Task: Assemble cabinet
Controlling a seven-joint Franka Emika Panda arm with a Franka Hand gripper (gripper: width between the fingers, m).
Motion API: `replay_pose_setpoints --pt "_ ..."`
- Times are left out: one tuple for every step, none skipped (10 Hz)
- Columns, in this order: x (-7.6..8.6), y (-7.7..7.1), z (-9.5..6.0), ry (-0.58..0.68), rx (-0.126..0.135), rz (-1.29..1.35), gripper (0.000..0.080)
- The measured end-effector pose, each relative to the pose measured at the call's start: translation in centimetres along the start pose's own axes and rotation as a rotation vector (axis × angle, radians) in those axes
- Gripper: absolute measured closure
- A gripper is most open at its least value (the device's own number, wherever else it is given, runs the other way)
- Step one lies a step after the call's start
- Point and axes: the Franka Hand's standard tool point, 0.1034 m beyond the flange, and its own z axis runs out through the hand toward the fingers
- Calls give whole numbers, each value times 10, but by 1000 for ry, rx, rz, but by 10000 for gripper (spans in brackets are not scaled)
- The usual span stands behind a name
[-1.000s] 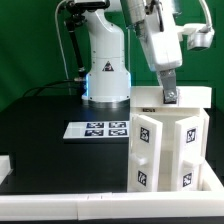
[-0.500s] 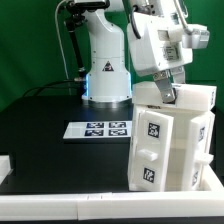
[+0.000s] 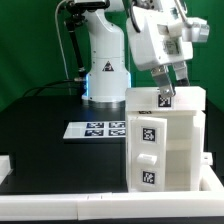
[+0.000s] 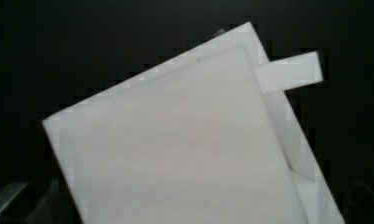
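The cabinet (image 3: pixel 165 140) is a tall white boxy body with black-and-white tags on its front, standing on the black table at the exterior view's right. My gripper (image 3: pixel 163 97) reaches down from above, and its fingers are opening at the cabinet's top edge near the middle. In the wrist view a flat white panel of the cabinet (image 4: pixel 184 140) fills most of the picture, and my fingertips show at the bottom corners. A small white tab (image 4: pixel 294 72) sticks out past the panel's edge.
The marker board (image 3: pixel 100 129) lies flat on the table to the exterior view's left of the cabinet. The robot's white base (image 3: pixel 105 60) stands behind it. A white rail (image 3: pixel 60 204) runs along the table's front edge.
The cabinet's flat tagged front faced the camera before, and it still does. My wrist rotated.
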Motion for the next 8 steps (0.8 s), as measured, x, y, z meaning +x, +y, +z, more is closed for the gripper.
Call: replay_pose_setpoints --pt "-3 -1 -6 -9 7 -10 3" --pt "-4 -3 -8 -19 10 -19 3" --pt "-4 -3 -8 -30 10 -2 2" --pt "-4 -3 -8 -38 9 8 2" --pt "-4 -2 -8 -37 9 -23 2" --pt "-4 -2 -7 -37 7 -25 2" --pt "-6 1 -7 -30 -34 -151 2" --pt "-9 -2 -10 -30 -50 -310 2"
